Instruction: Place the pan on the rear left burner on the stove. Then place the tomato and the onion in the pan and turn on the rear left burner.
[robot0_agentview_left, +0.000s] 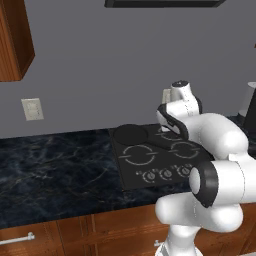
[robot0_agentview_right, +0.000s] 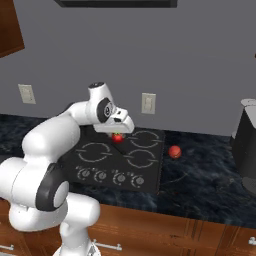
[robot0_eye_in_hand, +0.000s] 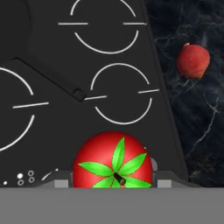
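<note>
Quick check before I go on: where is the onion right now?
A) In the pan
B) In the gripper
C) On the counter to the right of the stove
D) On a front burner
C: the onion lies on the dark counter just off the right edge of the stove, while the gripper has the tomato between its fingers over the glass.

Tomato (robot0_eye_in_hand: 113, 161) bottom cut by frame edge; pan (robot0_eye_in_hand: 17, 39) mostly off-frame, top-left.
</note>
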